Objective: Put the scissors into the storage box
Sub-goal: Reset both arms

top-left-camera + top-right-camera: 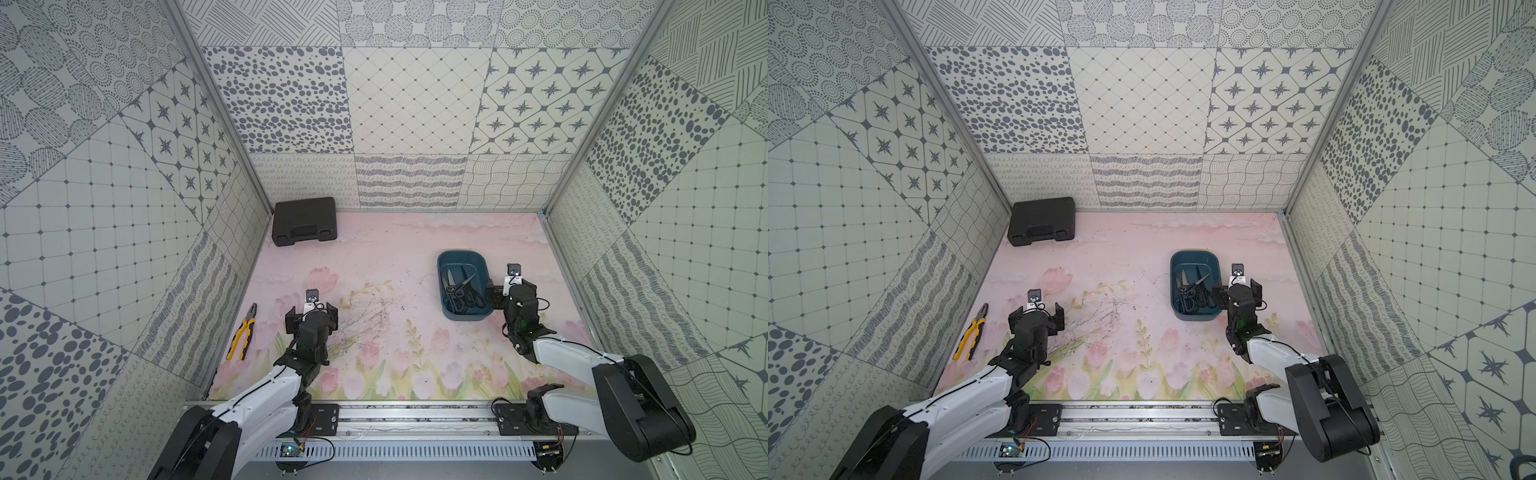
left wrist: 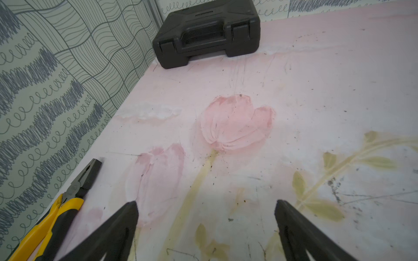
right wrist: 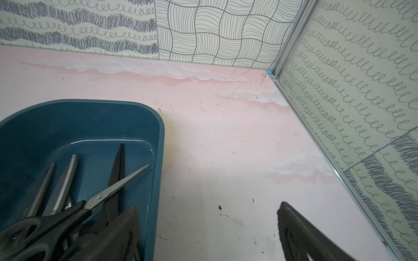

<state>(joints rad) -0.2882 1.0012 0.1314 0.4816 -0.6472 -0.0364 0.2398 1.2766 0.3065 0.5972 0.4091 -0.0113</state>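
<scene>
The teal storage box (image 1: 460,254) (image 1: 1194,253) (image 3: 158,144) stands on the right half of the mat. Several black-handled scissors (image 1: 462,289) (image 1: 1192,291) (image 3: 67,204) lie inside it, blades pointing toward the back wall. My right gripper (image 1: 510,291) (image 1: 1236,289) (image 3: 208,206) is open and empty beside the box's right wall. One finger hangs over the scissor handles, the other over bare mat. On the left side my left gripper (image 1: 311,312) (image 1: 1037,314) (image 2: 206,203) is open above the mat, nothing between its fingers.
Yellow-handled pliers (image 1: 242,332) (image 1: 971,332) (image 2: 56,214) lie by the left wall, just left of the left gripper. A closed black tool case (image 1: 304,221) (image 1: 1042,220) (image 2: 207,34) sits in the back left corner. Patterned walls enclose the mat on three sides.
</scene>
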